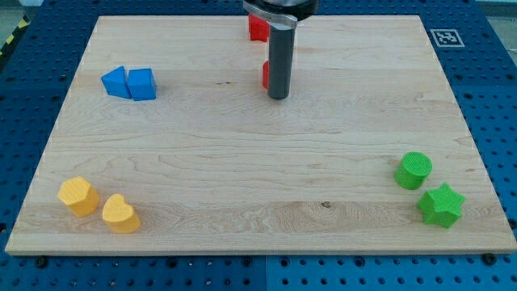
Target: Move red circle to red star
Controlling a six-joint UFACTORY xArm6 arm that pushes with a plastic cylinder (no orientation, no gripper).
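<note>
Camera view: tip (278, 97) touching red block (265, 74).

One camera covers the scene. It looks down at a slant from beyond the board's (242, 162) near edge, facing toward the far edge at the view's top. It stands far enough back to take in nearly the whole board, with blue pegboard (493, 121) showing on both sides. The rod enters from the top edge, its tip (278, 97) just below top centre.
</note>
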